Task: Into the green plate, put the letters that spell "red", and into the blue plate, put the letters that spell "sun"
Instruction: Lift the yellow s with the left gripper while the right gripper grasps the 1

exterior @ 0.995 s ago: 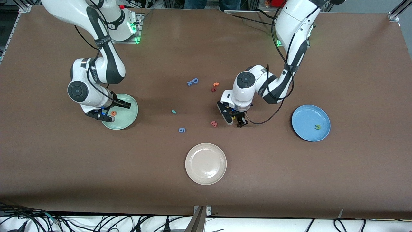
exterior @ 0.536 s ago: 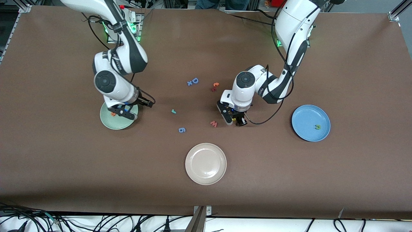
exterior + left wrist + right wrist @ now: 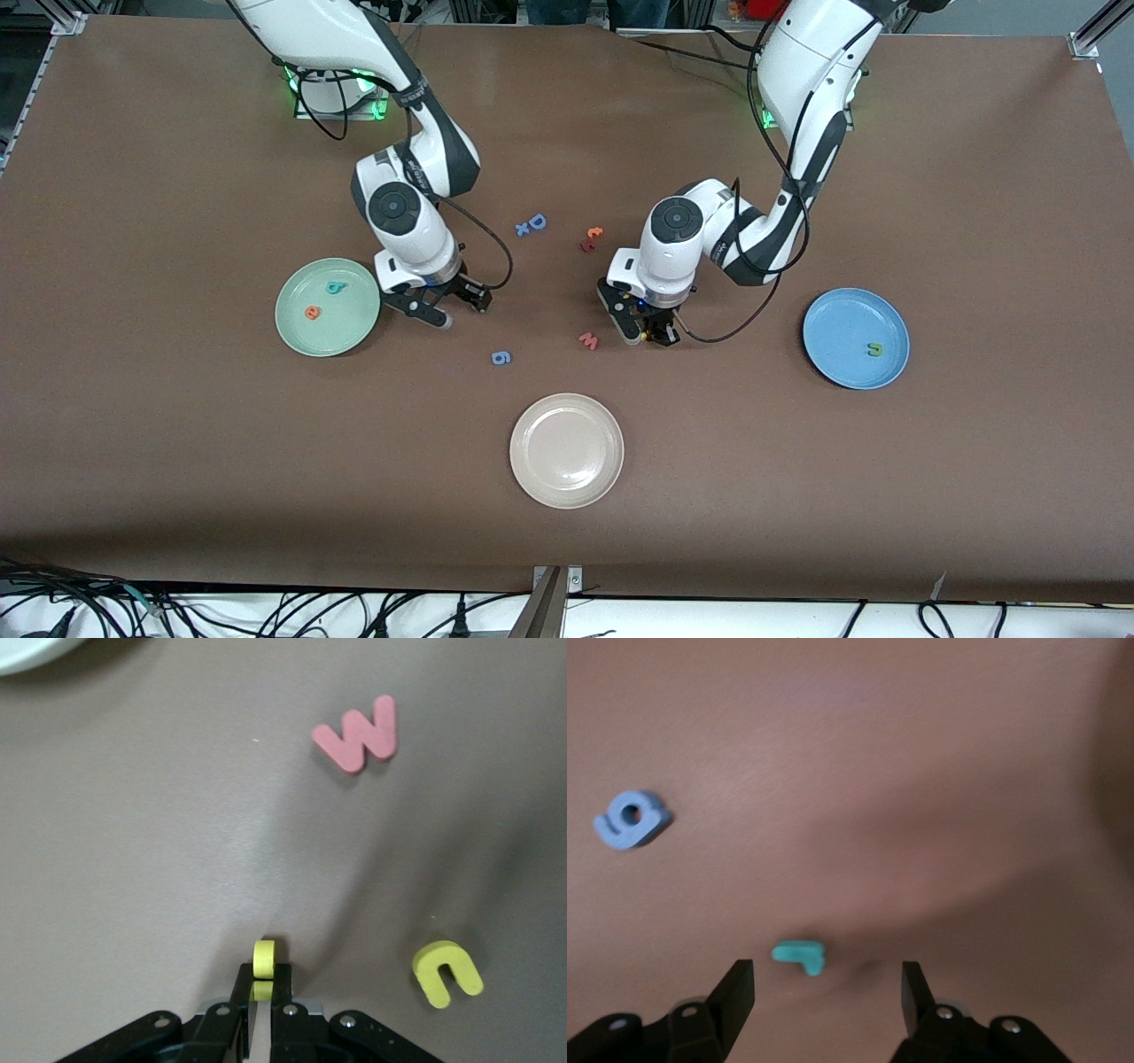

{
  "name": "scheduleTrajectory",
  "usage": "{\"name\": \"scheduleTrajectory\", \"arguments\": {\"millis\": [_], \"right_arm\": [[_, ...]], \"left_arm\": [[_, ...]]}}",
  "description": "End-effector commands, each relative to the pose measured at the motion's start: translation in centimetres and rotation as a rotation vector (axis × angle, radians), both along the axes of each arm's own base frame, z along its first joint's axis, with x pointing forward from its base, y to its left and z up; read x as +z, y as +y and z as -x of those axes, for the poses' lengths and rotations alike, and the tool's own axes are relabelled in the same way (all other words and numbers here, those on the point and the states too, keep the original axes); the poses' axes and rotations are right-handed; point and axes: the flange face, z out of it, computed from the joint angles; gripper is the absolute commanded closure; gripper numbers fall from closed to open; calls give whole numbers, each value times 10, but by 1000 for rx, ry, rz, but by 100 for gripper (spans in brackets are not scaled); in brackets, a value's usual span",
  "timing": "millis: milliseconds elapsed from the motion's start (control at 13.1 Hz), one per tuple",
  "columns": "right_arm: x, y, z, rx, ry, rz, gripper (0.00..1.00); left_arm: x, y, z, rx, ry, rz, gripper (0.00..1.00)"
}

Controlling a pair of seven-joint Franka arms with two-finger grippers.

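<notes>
2 tools work: the left tool (image 3: 262, 985) pinches a yellow letter (image 3: 263, 958) edge-on at the desk (image 3: 797, 496), so it may twist out when lifted. The right tool (image 3: 826, 992) hangs spread over the teal r (image 3: 800, 956), which sits off-centre and may get nudged aside.

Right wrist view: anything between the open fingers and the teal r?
No, bare table between the right gripper and the teal "r" in the right wrist view.
</notes>
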Motion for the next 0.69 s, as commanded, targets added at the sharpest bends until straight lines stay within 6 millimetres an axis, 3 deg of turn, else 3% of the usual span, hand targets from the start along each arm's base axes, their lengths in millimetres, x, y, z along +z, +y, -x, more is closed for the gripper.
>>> {"name": "scheduleTrajectory", "arguments": {"millis": [0,230,383,536,613], "right_arm": [[-1,22,-7,16,-20,-11,29],[-19,24,-3,24,-16,0,30],[-21,22,-5,28,-18,5,31],[-22,19,-6,30,-19,9,41],[-23,19,-6,29,-20,8,42]], "left_arm": [[40,31,-30,95,-30,29,100],[71,87,-52,207,38,36,100],[82,137,-65,278,109,19,100],[99,199,-74,386,165,-15,97],[102,225,-76,429,195,-29,96]]}}
